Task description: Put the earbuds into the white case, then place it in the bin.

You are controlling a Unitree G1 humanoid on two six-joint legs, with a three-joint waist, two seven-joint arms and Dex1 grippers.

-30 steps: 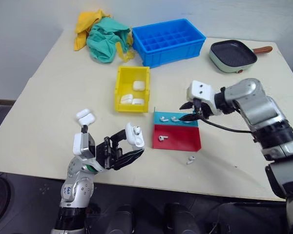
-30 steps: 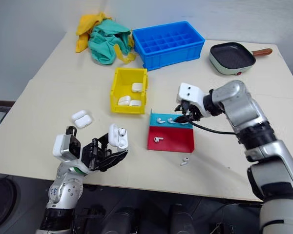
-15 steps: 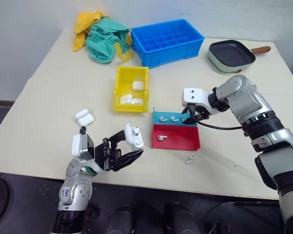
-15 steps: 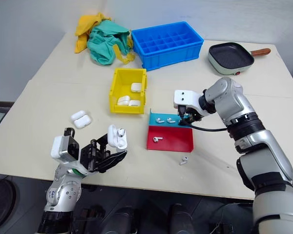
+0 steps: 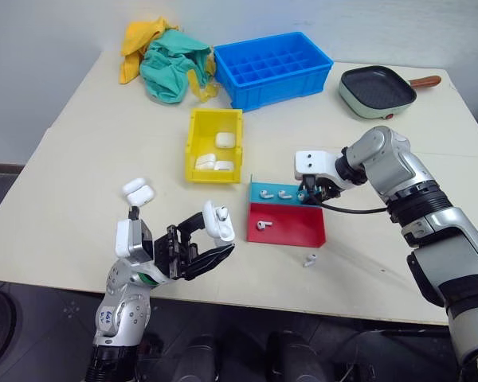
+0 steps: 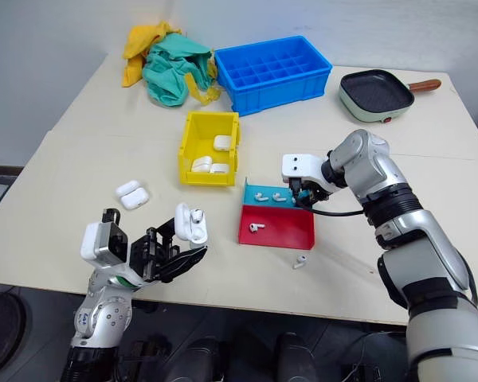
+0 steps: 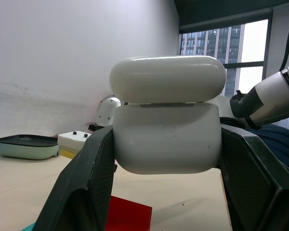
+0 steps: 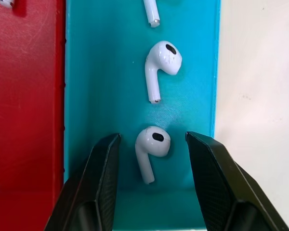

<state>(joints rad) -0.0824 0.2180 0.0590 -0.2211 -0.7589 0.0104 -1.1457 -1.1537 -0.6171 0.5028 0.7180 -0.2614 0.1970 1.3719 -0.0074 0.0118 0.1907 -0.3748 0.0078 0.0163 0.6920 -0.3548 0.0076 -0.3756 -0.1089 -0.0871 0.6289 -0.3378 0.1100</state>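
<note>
The left gripper point(image 5: 209, 239), nearest the bench point(image 5: 80, 159) edge, is clamped on the white case point(image 5: 219, 221), lid flipped up. Beyond it to the right, the right gripper point(image 8: 151, 144) points down into the tray's point(image 5: 287, 227) blue section, fingers parted around one of the earbuds point(image 8: 151, 147), not touching it. The bin point(image 5: 215, 146), holding further cases, stands farther back between both grippers.

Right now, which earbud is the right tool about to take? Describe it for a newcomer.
Find the red-and-blue tray near the table's front. In its blue strip lie three earbuds; the target earbud is the end one, sitting between the open right tool.
</note>
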